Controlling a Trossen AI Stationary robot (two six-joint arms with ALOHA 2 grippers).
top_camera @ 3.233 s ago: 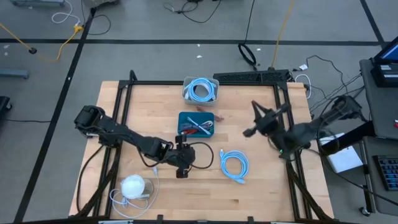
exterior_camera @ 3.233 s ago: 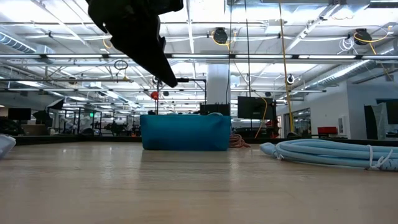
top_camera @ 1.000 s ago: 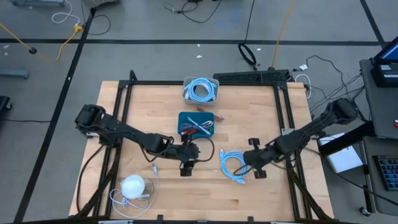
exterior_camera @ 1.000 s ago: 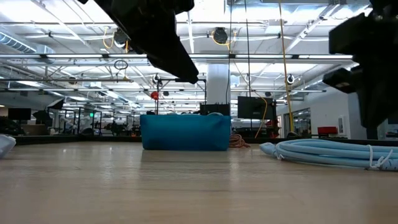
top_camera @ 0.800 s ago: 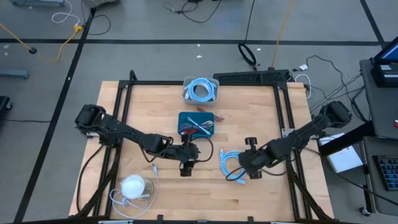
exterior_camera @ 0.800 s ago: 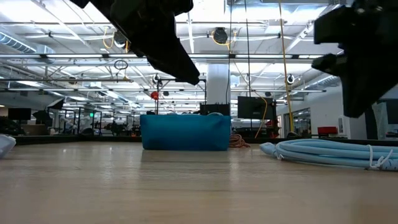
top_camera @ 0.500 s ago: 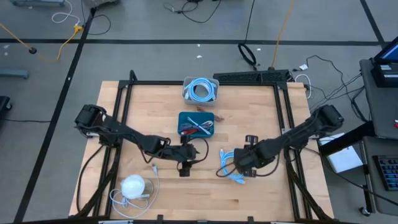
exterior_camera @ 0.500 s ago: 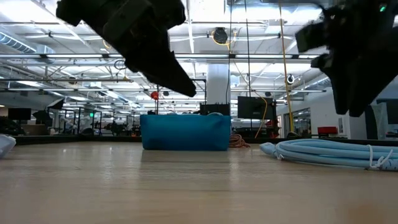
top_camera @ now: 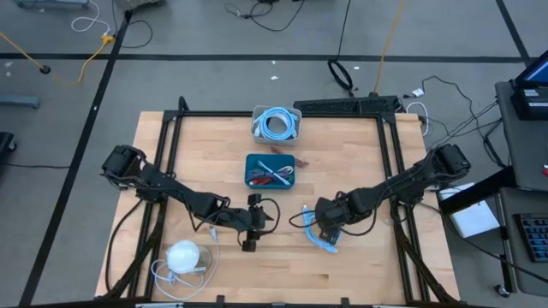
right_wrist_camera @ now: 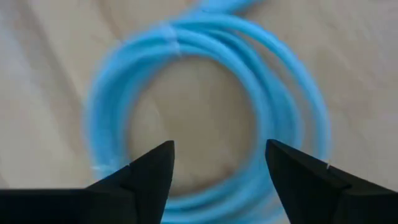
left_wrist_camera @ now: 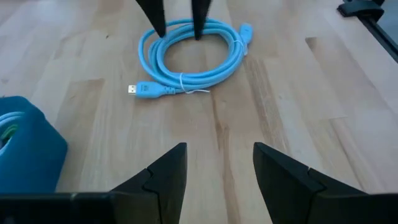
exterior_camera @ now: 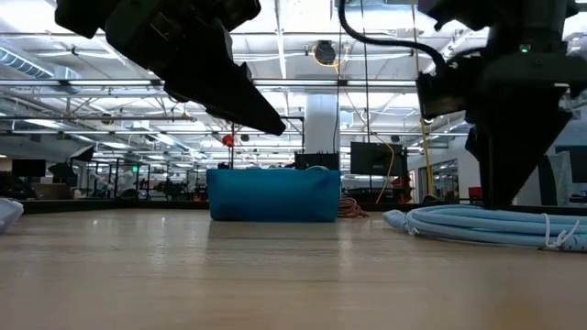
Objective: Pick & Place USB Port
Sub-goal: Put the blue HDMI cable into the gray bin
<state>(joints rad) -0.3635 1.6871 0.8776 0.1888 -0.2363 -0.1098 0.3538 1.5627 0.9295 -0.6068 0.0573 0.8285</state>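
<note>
Your right gripper [right_wrist_camera: 217, 171], wide open and empty above the coiled cable [right_wrist_camera: 205, 106], may pinch just one loop and uncoil it.

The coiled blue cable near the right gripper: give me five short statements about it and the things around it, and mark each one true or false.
1. The right gripper is open above the coiled blue cable. True.
2. The cable hangs lifted off the table. False: it lies flat on the wood.
3. The left gripper holds the cable's plug. False: its fingers are open and empty, apart from the cable.
4. A white tie binds the coil. True, as the left wrist view shows.
5. The blue bin stands at the table's near edge. False: it sits mid-table, in front of the clear tub holding another blue coil.
</note>
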